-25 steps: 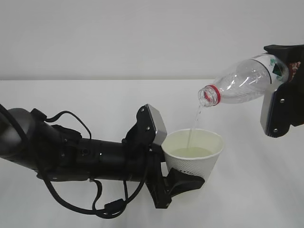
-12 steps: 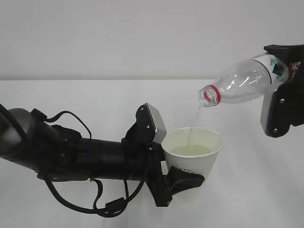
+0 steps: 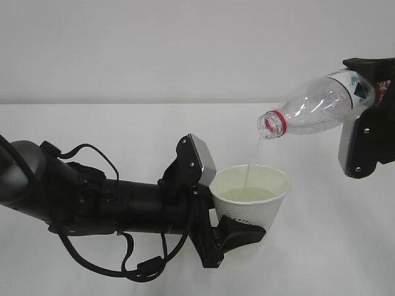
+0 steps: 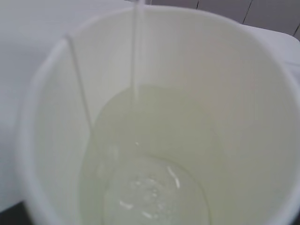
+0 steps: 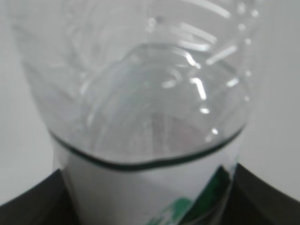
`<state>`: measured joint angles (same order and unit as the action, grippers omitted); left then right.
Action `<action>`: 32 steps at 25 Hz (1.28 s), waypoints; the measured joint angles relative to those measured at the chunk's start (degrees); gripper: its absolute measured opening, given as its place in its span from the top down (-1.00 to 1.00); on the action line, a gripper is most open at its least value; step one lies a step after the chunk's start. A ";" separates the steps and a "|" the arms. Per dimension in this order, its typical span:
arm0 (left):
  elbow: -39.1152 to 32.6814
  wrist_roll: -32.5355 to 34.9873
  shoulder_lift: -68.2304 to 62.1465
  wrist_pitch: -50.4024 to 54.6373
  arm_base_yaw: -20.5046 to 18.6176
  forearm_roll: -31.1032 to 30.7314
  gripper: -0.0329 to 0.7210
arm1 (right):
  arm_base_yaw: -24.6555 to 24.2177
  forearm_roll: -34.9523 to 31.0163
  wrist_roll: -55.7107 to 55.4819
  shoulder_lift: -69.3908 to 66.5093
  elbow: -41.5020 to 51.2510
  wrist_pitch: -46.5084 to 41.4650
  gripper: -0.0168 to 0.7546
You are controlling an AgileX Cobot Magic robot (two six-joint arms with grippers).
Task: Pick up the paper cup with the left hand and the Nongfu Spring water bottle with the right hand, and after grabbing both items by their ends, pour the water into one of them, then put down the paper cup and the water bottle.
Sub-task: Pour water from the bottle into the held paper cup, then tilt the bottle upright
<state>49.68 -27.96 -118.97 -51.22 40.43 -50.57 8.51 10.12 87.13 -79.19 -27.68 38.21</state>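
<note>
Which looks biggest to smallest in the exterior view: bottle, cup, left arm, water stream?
1. left arm
2. Nongfu Spring water bottle
3. paper cup, though the bottle's base is hidden in the right hand's jaws, so their margin is unsure
4. water stream

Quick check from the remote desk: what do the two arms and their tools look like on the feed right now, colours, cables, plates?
The left arm is bulky, glossy black and tubular, with black cables looping above and below it. Its tool is black with a light grey plate beside it. The right tool is blocky black, with a grey side plate showing two small screws.
</note>
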 joint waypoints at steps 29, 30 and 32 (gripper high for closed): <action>0.00 0.00 0.00 0.19 0.00 0.26 -0.39 | 0.00 0.00 0.72 0.00 0.00 0.00 -0.38; 0.00 0.00 0.00 0.19 0.00 0.26 -0.39 | 0.00 0.00 0.83 0.00 0.00 0.02 -0.38; 0.00 0.00 0.00 0.19 0.00 0.26 -0.39 | 0.00 0.00 0.86 0.00 0.00 0.02 -0.38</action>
<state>49.68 -27.96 -118.97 -51.03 40.43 -50.30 8.51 10.12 87.99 -79.19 -27.68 38.23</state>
